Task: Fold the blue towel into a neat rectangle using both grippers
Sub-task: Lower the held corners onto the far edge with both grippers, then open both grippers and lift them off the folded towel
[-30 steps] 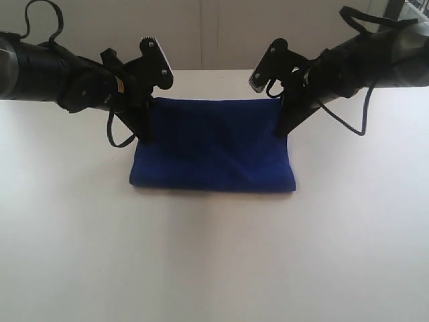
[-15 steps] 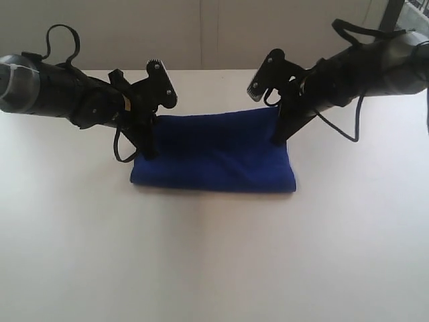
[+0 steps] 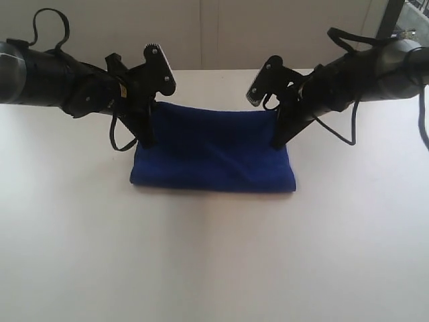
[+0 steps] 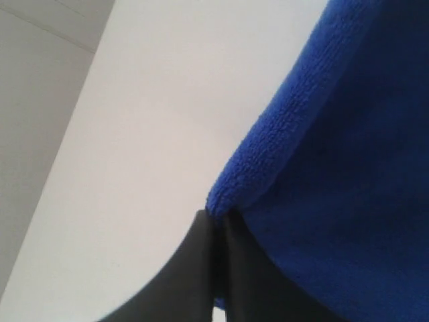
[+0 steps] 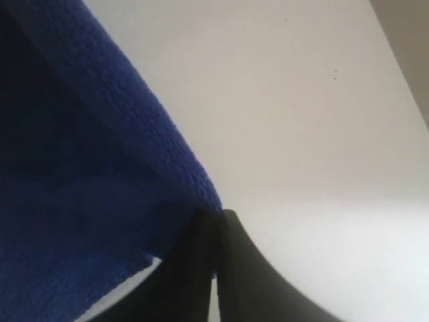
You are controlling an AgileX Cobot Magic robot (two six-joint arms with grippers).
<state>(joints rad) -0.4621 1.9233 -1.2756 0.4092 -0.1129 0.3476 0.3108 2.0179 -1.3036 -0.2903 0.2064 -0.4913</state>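
The bare white table (image 3: pixel 214 268) fills the near part of the exterior view. Past it lies the blue towel (image 3: pixel 214 147), doubled over at the middle of the table, with its rounded fold along the near side resting flat on the surface. Its upper layer shows a few soft creases and runs back to the far edge, which stretches between the two grippers. The left gripper (image 3: pixel 146 139) points steeply down at the towel's far left corner. In the left wrist view its fingers are pressed together on the thick hem of the towel (image 4: pixel 348 188), pinching the cloth right at the tips of the left gripper (image 4: pixel 216 221). The right gripper (image 3: pixel 275 143) mirrors it at the far right corner. In the right wrist view the tips of the right gripper (image 5: pixel 216 218) are likewise clamped on the edge of the towel (image 5: pixel 80 168), with white table beyond. The pinched corners are raised clear of the table. Behind the grippers the two black arms, the left arm (image 3: pixel 40 74) and the right arm (image 3: pixel 375 67), reach in from either side with looping cables, and a pale wall (image 3: pixel 221 33) closes the scene at the back.
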